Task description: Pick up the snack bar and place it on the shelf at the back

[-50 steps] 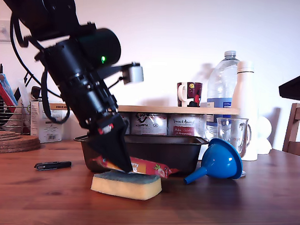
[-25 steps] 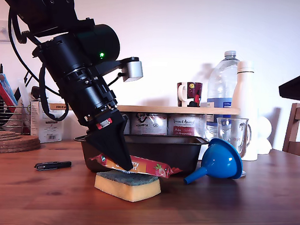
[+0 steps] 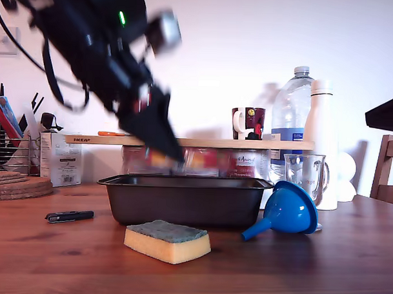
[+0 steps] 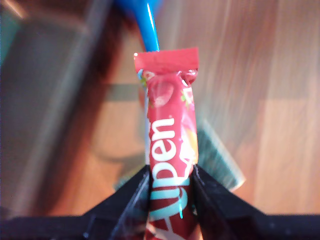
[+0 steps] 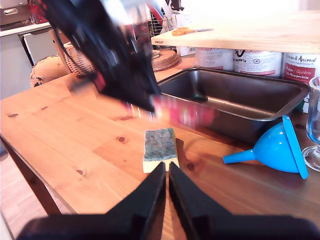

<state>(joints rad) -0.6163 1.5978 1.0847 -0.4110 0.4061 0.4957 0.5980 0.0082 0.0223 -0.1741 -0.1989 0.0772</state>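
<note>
In the exterior view, my first gripper [image 3: 170, 149] is now blurring with motion high above the table, at about ten o'clock from the baking tin [image 3: 185, 199], where half a second ago it was pressing low against the yellow sponge [image 3: 168, 241]. The snack bar [image 4: 170, 150] is leaving the sponge with it: the first wrist view is showing the jaws clamping the red wrapper near its middle, the free crimped end pointing away from the camera. In the exterior view the bar is only a reddish smear just below the shelf [image 3: 184, 142], in front of the tins supporting it. My second gripper [image 5: 167, 192] is hanging back with its jaws nearly touching and holding nothing, looking across the sponge. Judging from this, the pickup is done and the carry to the shelf is under way; the bar is needing more height to clear the plank's edge.
</note>
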